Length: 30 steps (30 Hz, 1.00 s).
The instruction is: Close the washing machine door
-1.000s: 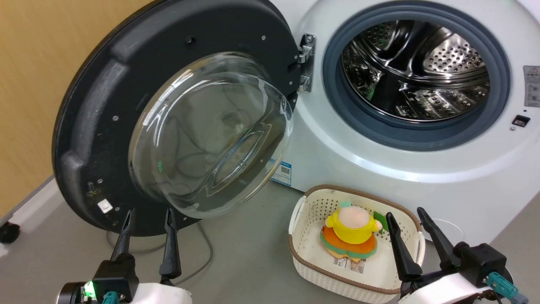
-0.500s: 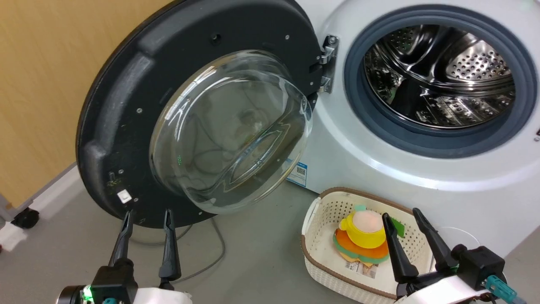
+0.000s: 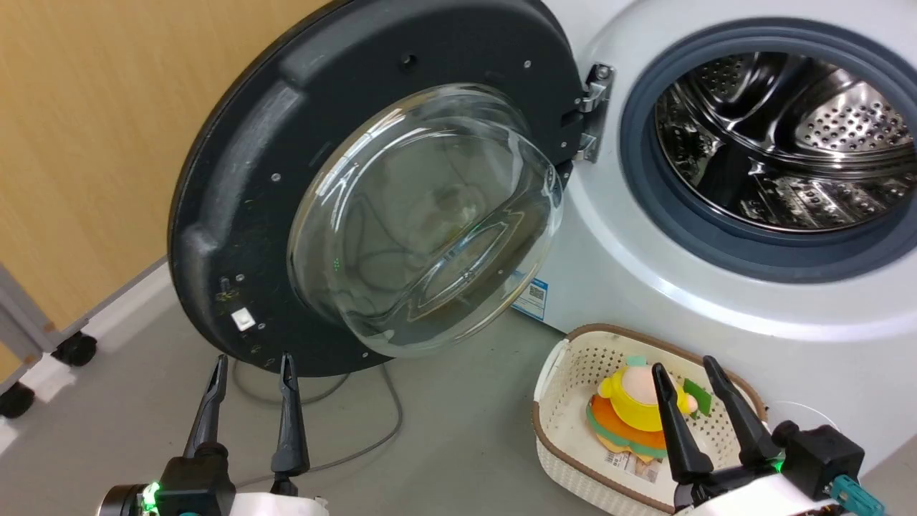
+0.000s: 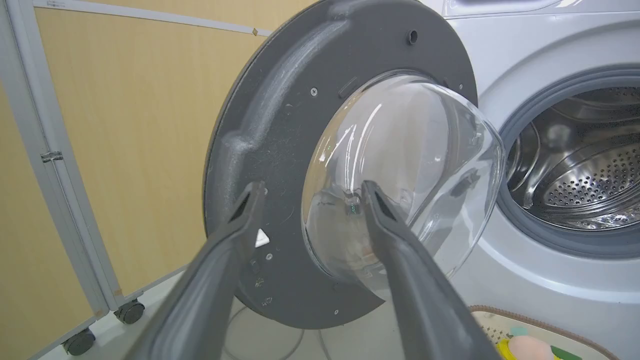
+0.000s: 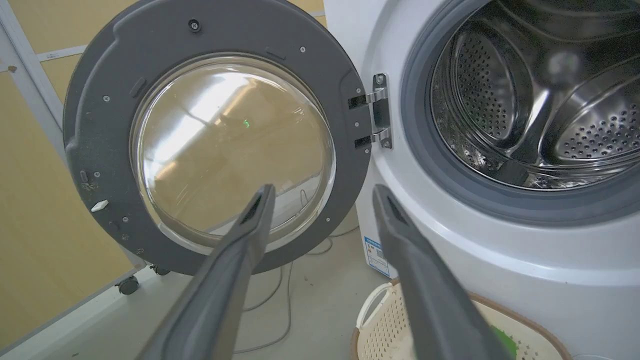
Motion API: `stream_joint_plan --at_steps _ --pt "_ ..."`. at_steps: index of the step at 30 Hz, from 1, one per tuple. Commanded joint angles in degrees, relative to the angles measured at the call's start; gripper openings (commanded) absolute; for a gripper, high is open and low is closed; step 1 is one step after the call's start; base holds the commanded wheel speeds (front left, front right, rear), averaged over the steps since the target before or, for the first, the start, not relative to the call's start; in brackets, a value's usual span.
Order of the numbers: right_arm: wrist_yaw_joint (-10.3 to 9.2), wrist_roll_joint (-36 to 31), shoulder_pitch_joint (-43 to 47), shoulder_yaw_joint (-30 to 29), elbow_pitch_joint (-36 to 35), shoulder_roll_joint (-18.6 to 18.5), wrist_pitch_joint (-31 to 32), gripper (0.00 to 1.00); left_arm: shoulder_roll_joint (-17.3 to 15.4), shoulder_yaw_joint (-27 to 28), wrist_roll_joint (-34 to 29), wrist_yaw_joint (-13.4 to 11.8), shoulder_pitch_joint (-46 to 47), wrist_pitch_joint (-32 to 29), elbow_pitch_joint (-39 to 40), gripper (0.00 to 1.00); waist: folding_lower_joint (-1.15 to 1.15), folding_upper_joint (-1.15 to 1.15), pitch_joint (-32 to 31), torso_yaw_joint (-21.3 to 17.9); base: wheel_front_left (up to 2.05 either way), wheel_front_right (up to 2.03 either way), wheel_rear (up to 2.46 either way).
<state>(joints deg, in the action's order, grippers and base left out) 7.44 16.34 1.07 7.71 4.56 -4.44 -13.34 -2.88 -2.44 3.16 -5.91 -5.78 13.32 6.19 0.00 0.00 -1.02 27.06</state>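
Since a second ago the head camera has turned to the left, so everything sits further right in its picture; the washing machine door [image 3: 372,208] itself does not seem to have swung. It stands wide open on its metal hinge [image 3: 591,107], at the left of the washing machine [image 3: 645,251], with its inner face and the bulging glass bowl [image 3: 423,222] toward the robot.

I judge the door to be stiff and rather heavy, turning only around the hinge. The glass looks slippery and breakable, so the better place to push is the black rim at the side far from the hinge, and the latch probably needs a firm last press.

The left gripper [image 3: 252,358] hangs just below the door's lower edge, its fingers spread and empty. The right gripper [image 3: 682,363] is also spread and empty, over a cream basket [image 3: 566,437] with a plush toy [image 3: 637,401] inside.

The basket stands on a grey floor [image 3: 444,444] close before the machine, perhaps near the door's path. A grey cable [image 3: 387,416] lies under the door. Behind is a wood-coloured wall [image 3: 86,143] and a small caster wheel [image 3: 75,349].
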Motion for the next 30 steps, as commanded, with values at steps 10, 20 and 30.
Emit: stream_joint_plan --at_steps 10,20,30 --pt "0.05 1.27 1.78 -0.02 -0.13 -0.04 -1.66 1.0 0.01 -0.26 0.28 -0.05 -0.3 1.68 -0.1 1.0 0.0 0.0 -0.06 2.32 0.0 0.0 0.0" --pt "0.05 0.82 2.29 -0.3 -0.39 -0.04 -1.66 1.0 -0.9 0.54 0.69 1.5 0.8 1.68 0.81 0.0 0.0 0.0 0.23 2.44 0.0 0.0 0.0" --pt "0.05 -1.12 1.8 -0.64 -1.55 -1.36 -1.66 1.0 -8.67 9.79 9.8 8.46 12.04 1.53 -2.6 0.0 0.0 0.0 4.67 0.72 0.0 0.0 0.0"
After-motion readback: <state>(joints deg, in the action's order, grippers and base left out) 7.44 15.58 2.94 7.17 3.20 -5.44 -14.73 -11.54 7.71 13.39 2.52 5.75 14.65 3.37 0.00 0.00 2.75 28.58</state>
